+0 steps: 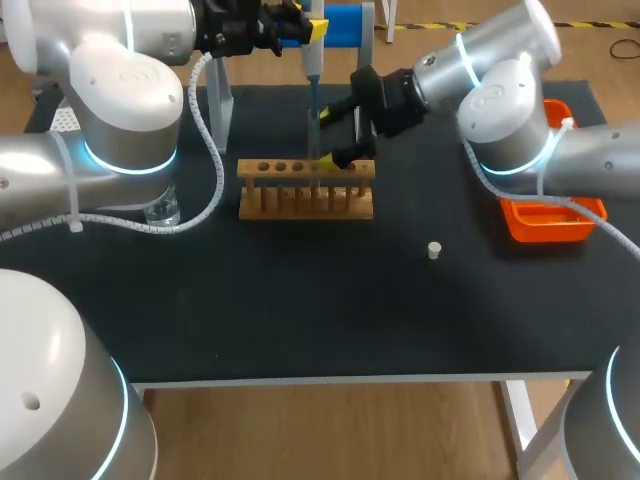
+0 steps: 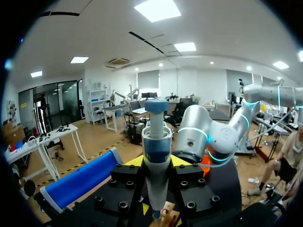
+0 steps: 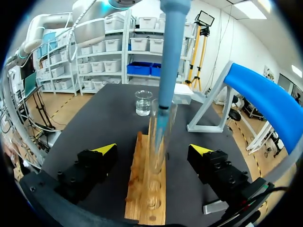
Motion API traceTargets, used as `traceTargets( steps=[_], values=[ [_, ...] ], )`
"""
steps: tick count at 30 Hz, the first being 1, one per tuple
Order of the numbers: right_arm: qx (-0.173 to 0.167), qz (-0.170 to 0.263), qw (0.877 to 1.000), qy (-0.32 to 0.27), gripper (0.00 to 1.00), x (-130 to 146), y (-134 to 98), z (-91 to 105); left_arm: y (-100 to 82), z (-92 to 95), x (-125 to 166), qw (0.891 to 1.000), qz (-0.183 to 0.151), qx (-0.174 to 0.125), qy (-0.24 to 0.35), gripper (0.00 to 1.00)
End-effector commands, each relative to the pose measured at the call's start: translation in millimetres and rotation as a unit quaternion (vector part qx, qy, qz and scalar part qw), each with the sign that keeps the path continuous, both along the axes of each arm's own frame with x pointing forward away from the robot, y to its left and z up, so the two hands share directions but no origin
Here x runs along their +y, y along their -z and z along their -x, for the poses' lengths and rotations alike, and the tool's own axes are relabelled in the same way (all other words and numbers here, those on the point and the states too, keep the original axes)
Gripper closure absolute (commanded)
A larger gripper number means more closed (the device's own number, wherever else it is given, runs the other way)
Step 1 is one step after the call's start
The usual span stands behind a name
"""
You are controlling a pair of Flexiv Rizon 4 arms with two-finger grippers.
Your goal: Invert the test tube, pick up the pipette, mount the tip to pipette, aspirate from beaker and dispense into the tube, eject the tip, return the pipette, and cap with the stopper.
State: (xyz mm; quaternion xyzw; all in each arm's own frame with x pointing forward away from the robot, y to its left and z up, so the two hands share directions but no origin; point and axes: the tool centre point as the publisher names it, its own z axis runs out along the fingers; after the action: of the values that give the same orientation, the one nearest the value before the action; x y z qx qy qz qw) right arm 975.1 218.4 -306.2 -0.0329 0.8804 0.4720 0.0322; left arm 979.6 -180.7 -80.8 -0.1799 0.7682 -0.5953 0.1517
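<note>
My left gripper point(image 1: 300, 28) point(image 2: 157, 163) is shut on the blue pipette point(image 1: 313, 85) point(image 2: 157, 142) and holds it upright over the wooden rack point(image 1: 305, 190) point(image 3: 147, 189). The pipette's shaft point(image 3: 169, 52) runs down into a clear test tube point(image 3: 158, 130) standing in the rack. My right gripper point(image 1: 335, 137) point(image 3: 153, 150) is open, with one finger on each side of the tube and rack, well apart from both. The glass beaker point(image 1: 163, 208) point(image 3: 144, 102) stands on the table's left, beyond the rack's far end in the right wrist view. A small white stopper point(image 1: 434, 250) lies to the right of the rack.
The blue pipette stand point(image 1: 345, 25) point(image 3: 265, 101) rises at the back of the table behind the rack. An orange tray point(image 1: 550, 215) sits at the right edge under my right arm. The black table point(image 1: 300, 310) stretches in front of the rack.
</note>
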Motion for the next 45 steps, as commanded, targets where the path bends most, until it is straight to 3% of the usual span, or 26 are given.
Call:
traceTargets(
  steps=[1, 11, 16, 23, 31, 45],
  values=[
    [-0.008, -0.012, 1.000, 0.010, 0.00, -22, -6, 14.8, 1.5, 0.1, 0, 1.000, 0.003, -0.002, -0.001, 1.00],
    [-0.021, -0.060, 0.997, 0.045, 0.00, -68, -24, 35.0, 1.5, 0.1, 0, 1.000, 0.003, -0.002, -0.001, 1.00],
    [-0.043, -0.085, 0.994, 0.053, 0.00, -88, -47, 46.6, 1.5, 0.1, 0, 1.000, 0.003, -0.002, -0.001, 1.00],
    [-0.076, -0.112, 0.990, 0.046, 0.00, -104, -96, 55.9, 1.5, 0.1, 0, 1.000, 0.003, -0.002, -0.001, 1.00],
    [-0.055, -0.111, 0.991, 0.052, 0.00, -111, -151, 57.6, 1.5, 0.1, 0, 1.000, 0.003, -0.002, -0.001, 1.00],
    [-0.067, -0.110, 0.990, 0.056, 0.00, -106, -235, 48.3, 1.5, 0.1, 0, 1.000, 0.003, -0.002, -0.001, 1.00]
  ],
)
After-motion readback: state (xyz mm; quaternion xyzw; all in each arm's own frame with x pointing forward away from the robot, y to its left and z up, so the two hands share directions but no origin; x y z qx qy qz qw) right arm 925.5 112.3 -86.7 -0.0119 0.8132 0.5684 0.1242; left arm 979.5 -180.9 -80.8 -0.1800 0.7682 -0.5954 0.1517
